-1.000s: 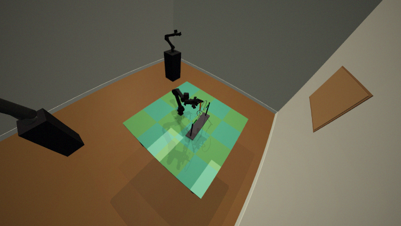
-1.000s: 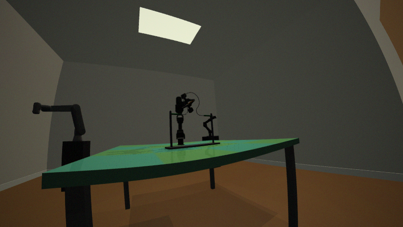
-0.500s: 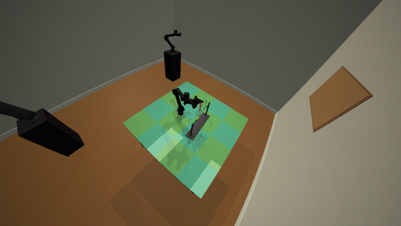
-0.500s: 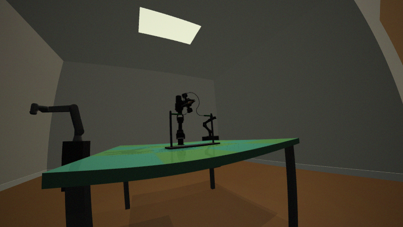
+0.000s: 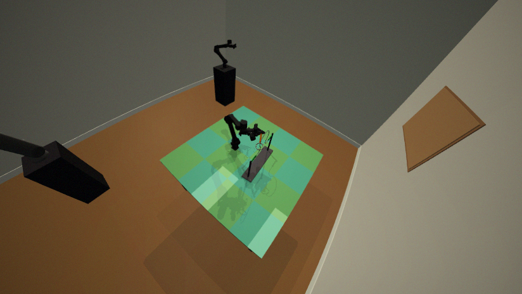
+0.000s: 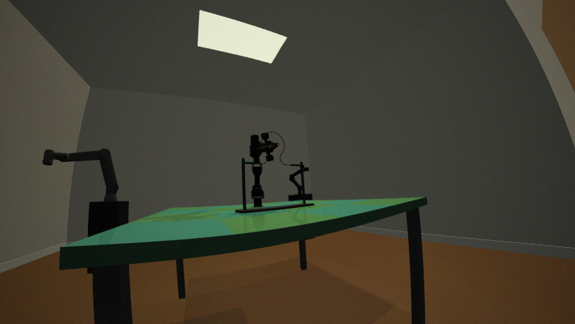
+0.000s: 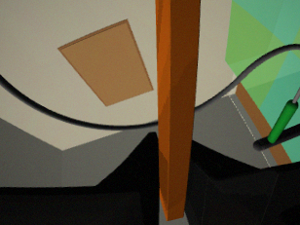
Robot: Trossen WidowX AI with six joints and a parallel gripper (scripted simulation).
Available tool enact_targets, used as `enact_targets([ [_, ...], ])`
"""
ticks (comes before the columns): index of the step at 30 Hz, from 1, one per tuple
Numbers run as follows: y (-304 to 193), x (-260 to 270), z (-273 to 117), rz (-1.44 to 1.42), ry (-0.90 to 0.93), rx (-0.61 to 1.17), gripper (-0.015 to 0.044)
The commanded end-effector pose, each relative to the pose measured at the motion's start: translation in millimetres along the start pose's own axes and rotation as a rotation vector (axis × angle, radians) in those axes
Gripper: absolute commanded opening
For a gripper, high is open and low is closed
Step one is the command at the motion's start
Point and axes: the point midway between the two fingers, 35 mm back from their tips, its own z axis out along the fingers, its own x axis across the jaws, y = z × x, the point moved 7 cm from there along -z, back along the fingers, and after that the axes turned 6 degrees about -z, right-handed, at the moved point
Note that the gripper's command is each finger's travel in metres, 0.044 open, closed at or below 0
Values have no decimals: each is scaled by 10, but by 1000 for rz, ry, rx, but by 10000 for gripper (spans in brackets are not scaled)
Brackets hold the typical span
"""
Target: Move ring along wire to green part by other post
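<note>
My gripper (image 5: 257,133) is shut on the orange handle (image 7: 174,92), which runs up the middle of the wrist view between the dark fingers. In the top view the handle (image 5: 260,138) shows as a short orange line with the ring (image 5: 258,146) below it, near the far post (image 5: 270,140). The thin grey wire (image 7: 78,117) curves across the wrist view behind the handle. A green wire end (image 7: 282,124) shows at the right. In the exterior view the gripper (image 6: 270,146) is high between the left post (image 6: 243,183) and the right post (image 6: 302,181). The ring itself is too small to tell if it clears the wire.
The posts stand on a dark baseplate (image 5: 258,163) on the green chequered table (image 5: 241,175). A second arm on a black pedestal (image 5: 224,84) stands beyond the table. A dark pedestal with another arm is at the left. A brown panel (image 5: 439,125) hangs on the right wall.
</note>
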Motion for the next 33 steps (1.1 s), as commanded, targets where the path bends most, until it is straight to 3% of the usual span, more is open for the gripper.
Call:
enact_targets([
  [1,-20,29,-1,-43,-16,4,-150],
  [33,-44,20,14,-281,-162,-13,-150],
])
